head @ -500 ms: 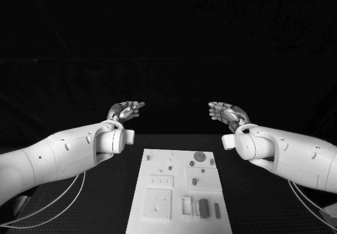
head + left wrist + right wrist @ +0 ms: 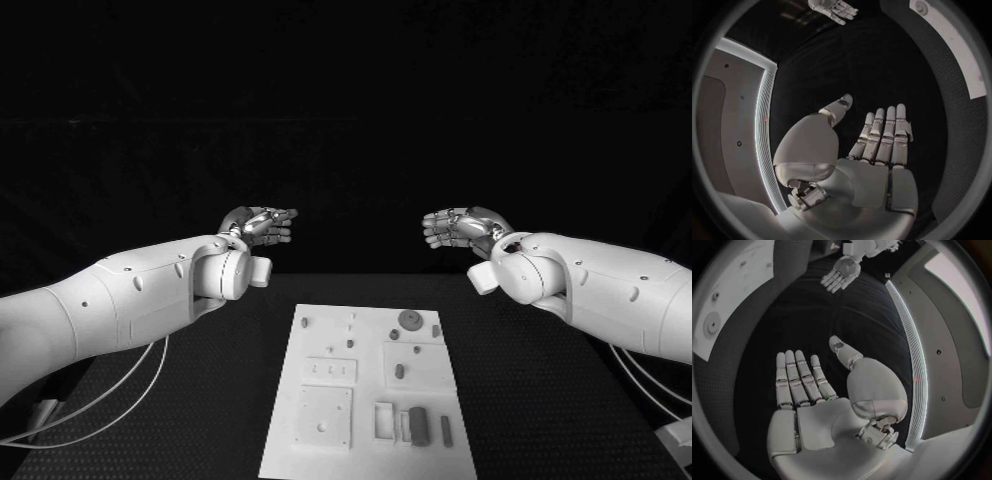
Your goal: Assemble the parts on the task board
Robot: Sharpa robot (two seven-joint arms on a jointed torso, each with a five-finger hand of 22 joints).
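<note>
The white task board lies on the black table, near me and midway between my arms. Small grey parts sit on it: a round one at its far end, a small one in the middle, and a dark oblong one close to me. My left hand and right hand hover high beyond the board's far end, fingers pointing towards each other. In the wrist views, the left hand and the right hand have straight fingers and hold nothing.
The black table stretches out on both sides of the board. Thin cables hang under my left arm. In the left wrist view the board runs along the rim, with my right hand beyond it.
Both forearms have lifted a little and the wrists sit higher. The hands stay almost where they were, still empty.
</note>
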